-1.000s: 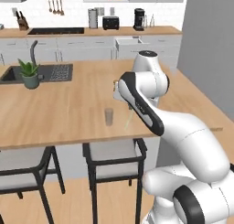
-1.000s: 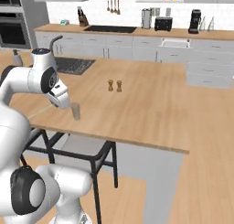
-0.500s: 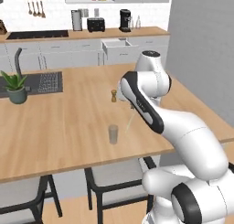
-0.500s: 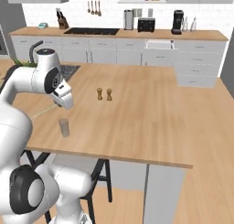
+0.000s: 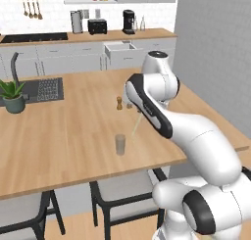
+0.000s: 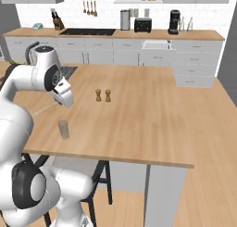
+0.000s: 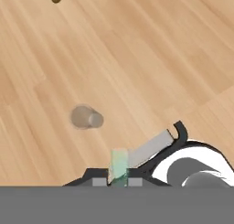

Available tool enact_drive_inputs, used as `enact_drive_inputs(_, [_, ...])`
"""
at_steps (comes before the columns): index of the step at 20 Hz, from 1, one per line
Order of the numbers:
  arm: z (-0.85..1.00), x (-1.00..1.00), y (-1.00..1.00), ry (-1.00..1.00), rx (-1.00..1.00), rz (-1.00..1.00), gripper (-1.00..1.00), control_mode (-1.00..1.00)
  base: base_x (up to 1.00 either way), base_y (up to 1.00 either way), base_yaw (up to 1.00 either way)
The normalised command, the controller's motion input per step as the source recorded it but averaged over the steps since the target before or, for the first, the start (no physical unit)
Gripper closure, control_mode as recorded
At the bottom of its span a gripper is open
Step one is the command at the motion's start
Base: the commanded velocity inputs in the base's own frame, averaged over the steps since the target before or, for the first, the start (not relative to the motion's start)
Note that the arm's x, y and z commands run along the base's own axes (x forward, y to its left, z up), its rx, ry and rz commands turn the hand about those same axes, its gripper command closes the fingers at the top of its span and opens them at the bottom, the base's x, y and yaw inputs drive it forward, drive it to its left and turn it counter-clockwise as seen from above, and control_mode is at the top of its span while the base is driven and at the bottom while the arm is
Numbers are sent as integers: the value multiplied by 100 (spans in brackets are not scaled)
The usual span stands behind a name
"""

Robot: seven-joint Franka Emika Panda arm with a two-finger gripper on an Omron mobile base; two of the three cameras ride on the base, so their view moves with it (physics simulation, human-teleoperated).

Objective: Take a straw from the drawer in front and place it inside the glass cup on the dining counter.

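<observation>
Gripper (image 7: 119,179) pinched thin pale whitish-yellow straw (image 5: 137,126), slanting down toward small clear greyish glass tumbler (image 5: 120,144) standing just beyond its tip.

Light-wood grained tabletop (image 5: 73,131), clear greyish glass cup (image 5: 120,144), pale whitish-yellow straw (image 5: 136,125), two brown wooden shakers (image 6: 102,95), green potted plant (image 5: 11,94), white arm with dark joints (image 5: 162,111)

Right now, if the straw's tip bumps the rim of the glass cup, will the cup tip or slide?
The glass cup looks small and light, so it may slide on the smooth dining counter. It stands upright and alone, so tipping seems possible. The thin straw would probably flex first.
</observation>
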Motion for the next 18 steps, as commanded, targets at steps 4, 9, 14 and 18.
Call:
enact_drive_inputs(4, [2,0,9,-40,-29,0,100,-100,0,0,0])
enact_drive_inputs(9, [2,5,14,-39,-44,0,100,-100,0,0,0])
enact_drive_inputs(14, [0,32,13,-28,-49,-4,100,-100,0,0,0])
enact_drive_inputs(18, [0,63,20,-13,-42,-10,100,-100,0,0,0])
